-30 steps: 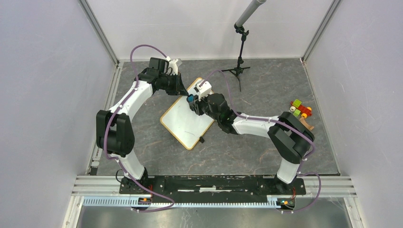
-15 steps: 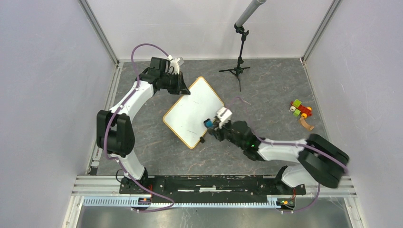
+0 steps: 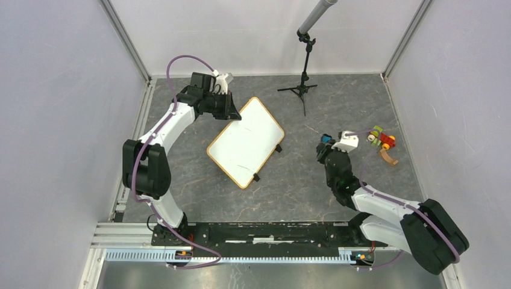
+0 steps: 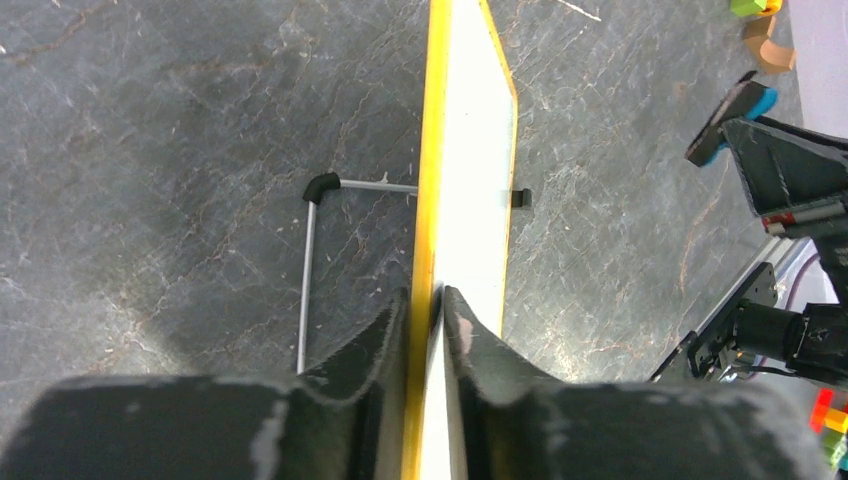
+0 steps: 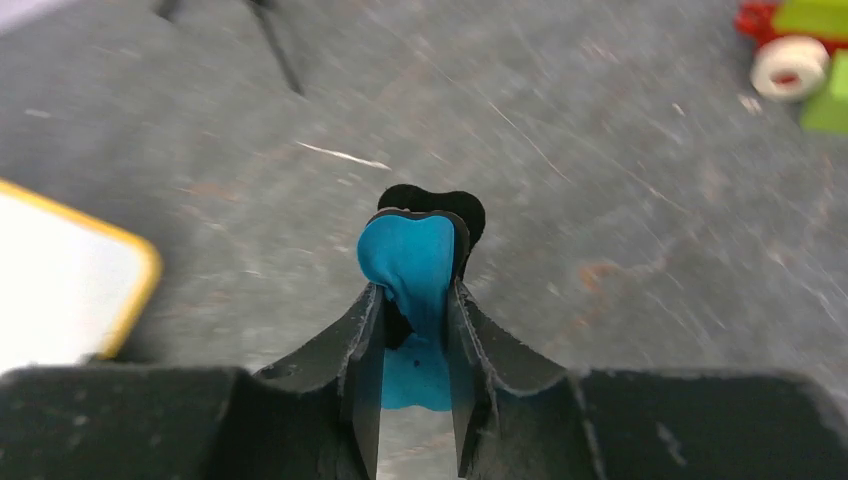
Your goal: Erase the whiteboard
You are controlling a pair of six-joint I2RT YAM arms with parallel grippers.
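The right pincer [image 3: 325, 143] has swung right off the whiteboard [image 3: 246, 141]. A second ago it is over the board's far corner, half a second ago at the near right edge, and now it hangs well clear of it. It's pinching a blue eraser [image 5: 415, 265] with a black backing, one finger pressed on each narrow side and the eraser poking out past the fingertips. Just to that pincer's right, close but not touching, there's a little heap of coloured toy blocks [image 3: 381, 138]. A black tripod stand [image 3: 303, 84] stands farther out beyond it. The whiteboard sits well apart on that pincer's left, on the grey table [image 3: 181, 180], and its face reads plain white.

The left pincer [image 4: 428, 296] hasn't budged. It's clamped onto the board's yellow-orange frame at the far left edge, a finger on each face. In its own wrist view the board runs straight ahead from the fingers, nearly edge-on. A thin wire leg [image 4: 310, 260] with a black tip sticks out to the board's left, and a small black clip [image 4: 518, 197] sits on its right edge. The board doesn't lie flat but is tipped up.
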